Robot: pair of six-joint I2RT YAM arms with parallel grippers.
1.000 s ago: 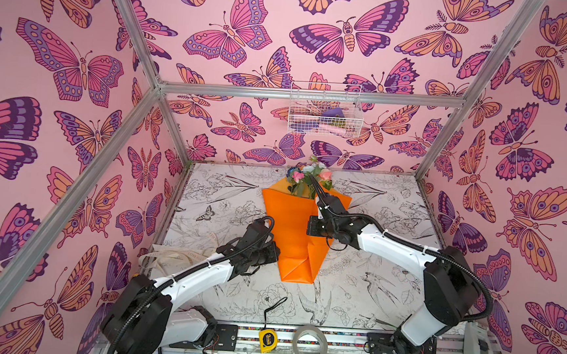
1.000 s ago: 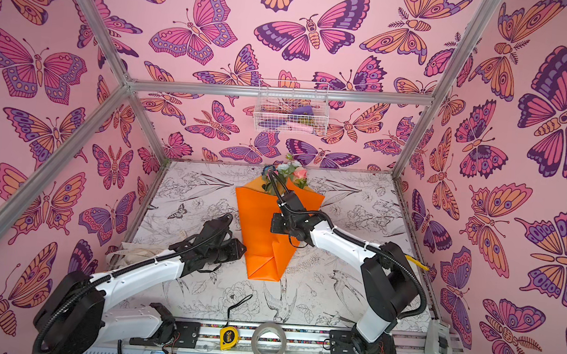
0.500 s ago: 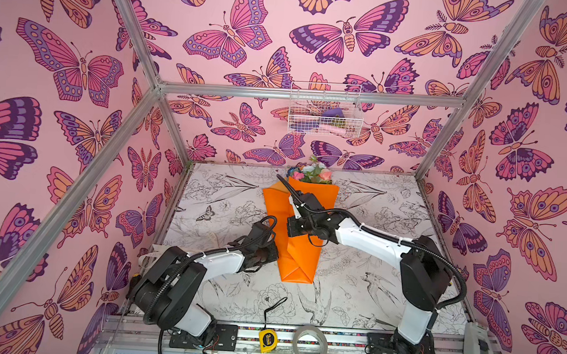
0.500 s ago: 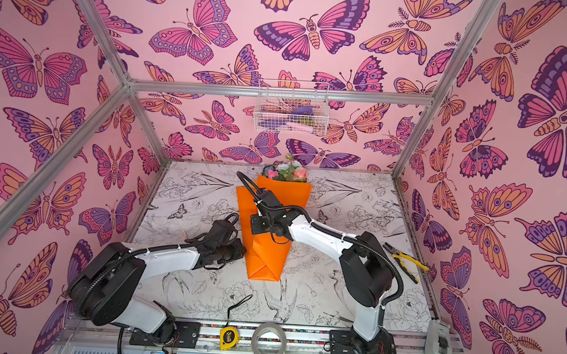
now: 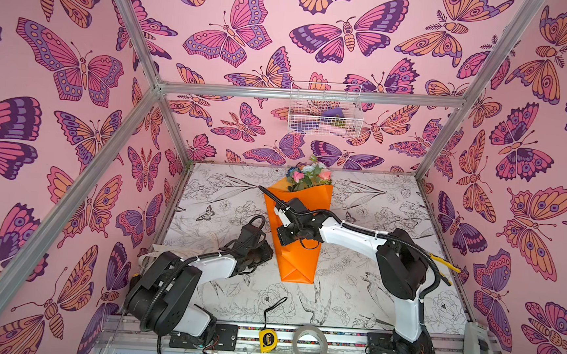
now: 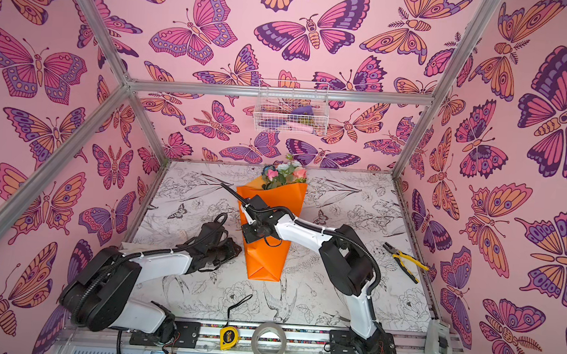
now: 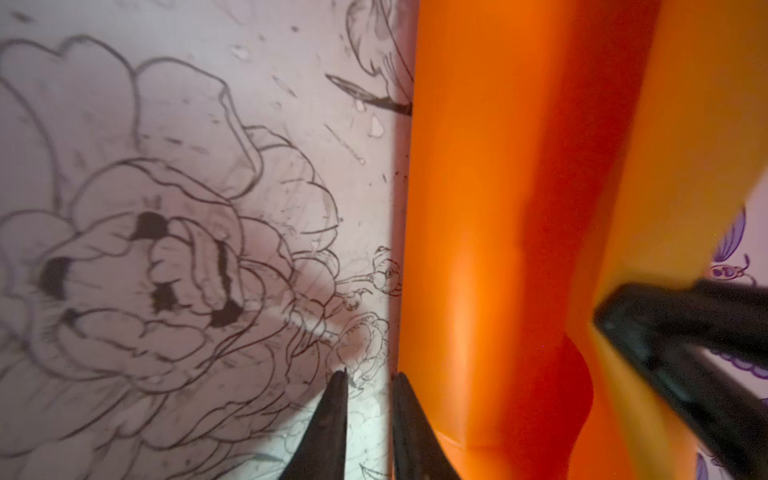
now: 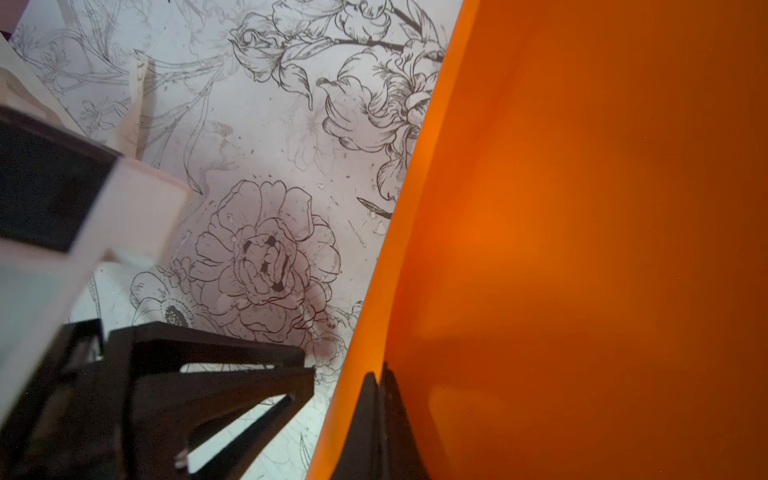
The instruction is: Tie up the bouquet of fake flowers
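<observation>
The bouquet of fake flowers [image 5: 298, 264] lies flat at the middle of the bench [image 5: 369, 293]. Its blooms point toward the back edge and the folded tip of its orange wrap toward the front edge. Right gripper [image 8: 379, 374]: fingers pressed together, pinching a raised fold of the wrap. Left gripper [image 7: 368, 376]: low over the bench, just beside the wrap's left edge, jaws slightly parted, grasping nothing. A tape measure [image 5: 266, 340] and a tape roll [image 5: 309, 343] sit at the front edge. Pliers [image 6: 402, 259] lie near the right edge.
</observation>
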